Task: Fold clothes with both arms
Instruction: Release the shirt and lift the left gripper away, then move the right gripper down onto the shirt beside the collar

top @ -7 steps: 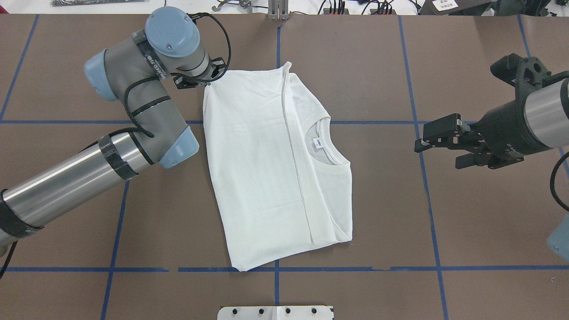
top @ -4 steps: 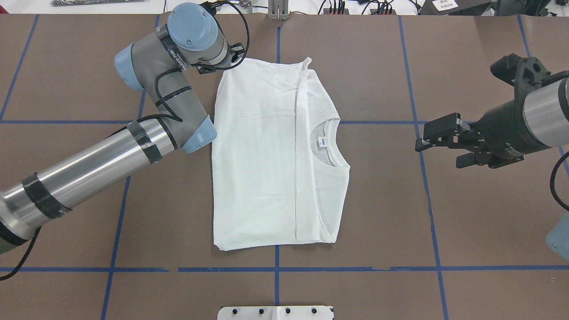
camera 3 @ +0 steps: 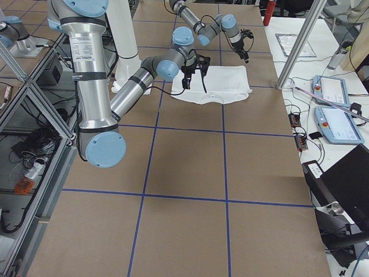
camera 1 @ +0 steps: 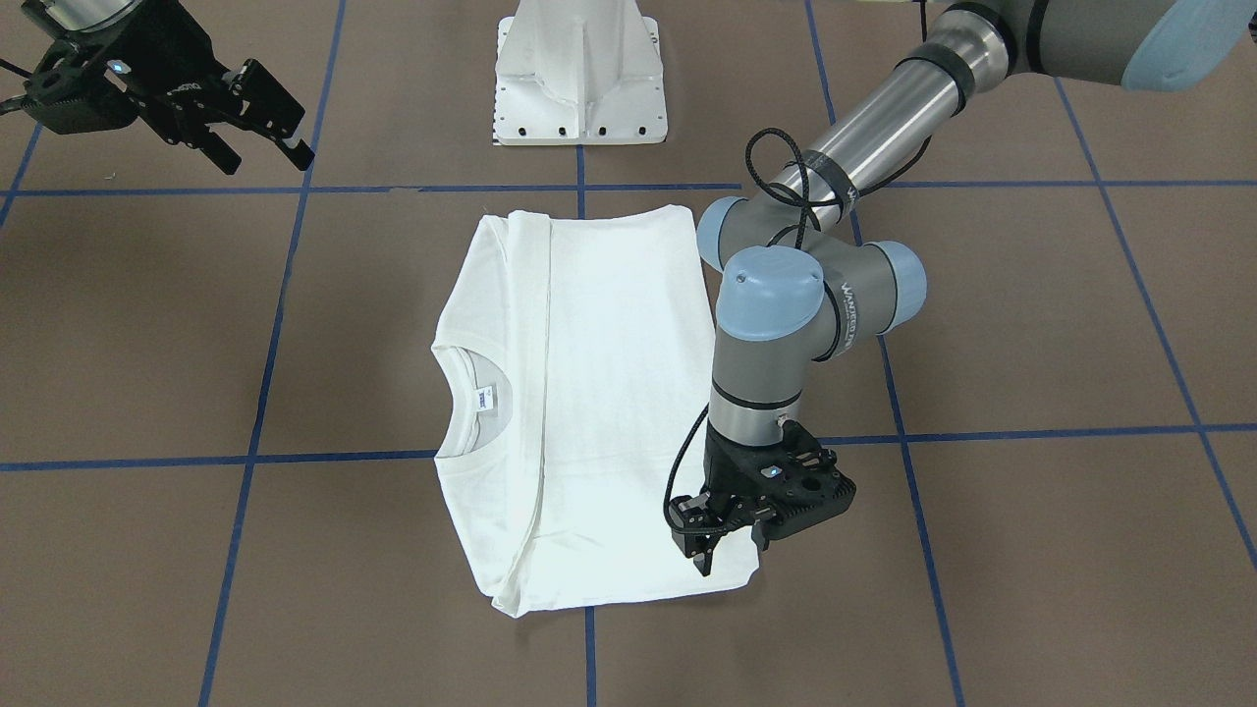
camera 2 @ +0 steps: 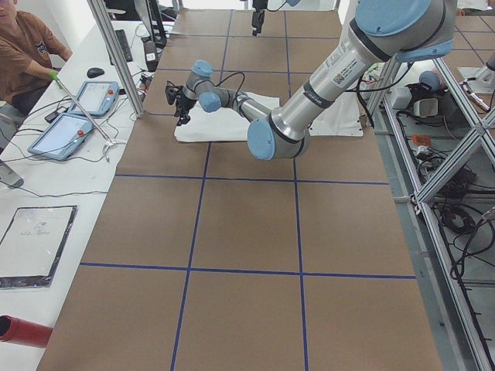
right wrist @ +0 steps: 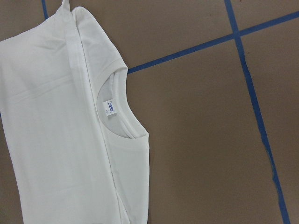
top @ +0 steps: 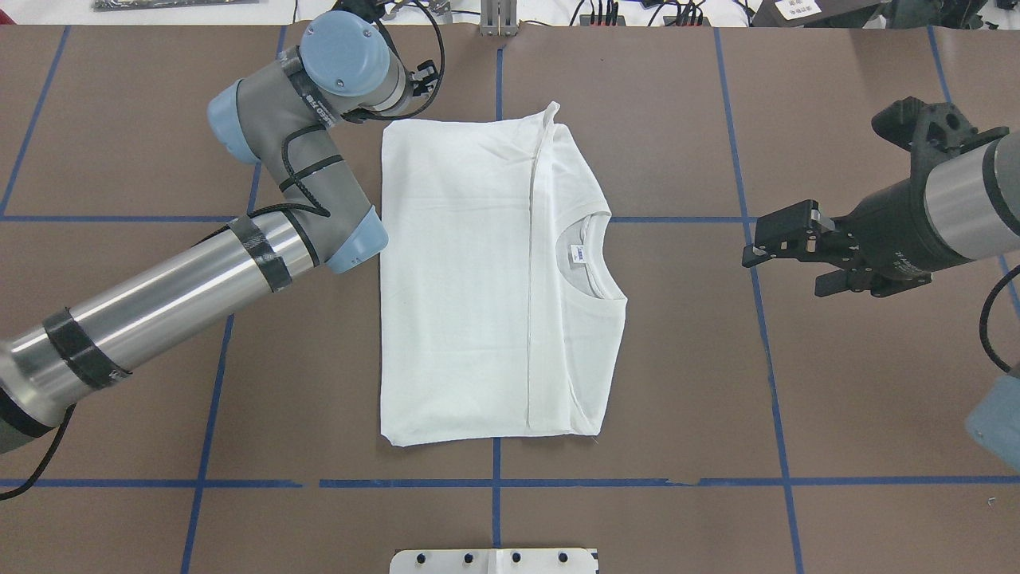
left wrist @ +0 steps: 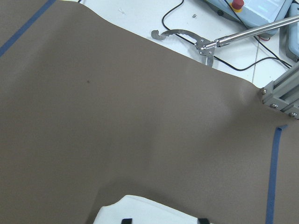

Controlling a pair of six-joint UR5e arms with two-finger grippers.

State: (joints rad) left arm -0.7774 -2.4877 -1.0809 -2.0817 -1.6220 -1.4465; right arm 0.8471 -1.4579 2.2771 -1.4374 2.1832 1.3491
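The white shirt [top: 470, 279] lies folded and flat in the middle of the brown table, and also shows in the front view [camera 1: 599, 393]. Its ribbed collar with the small label [top: 579, 255] faces the right side. Printed text shows on the label. My left gripper [camera 1: 732, 552] is open just over the shirt's far left corner, which lies flat between its fingertips in the left wrist view [left wrist: 149, 212]. My right gripper [top: 785, 271] is open and empty, above the table to the right of the collar. The right wrist view shows the collar [right wrist: 114, 112].
The white pedestal base [camera 1: 579, 74] stands at the near edge of the table. Blue tape lines [top: 637, 481] cross the brown surface. Beyond the far edge lie tablets [camera 2: 62, 135] and cables, with an operator [camera 2: 23, 46] seated there. A metal frame post [camera 3: 300, 40] stands at that edge.
The left arm dragged the shirt's far left corner away and right, which turned the shirt square to the table. The corner now lies flat, out of the gripper. The right gripper shifted slightly.
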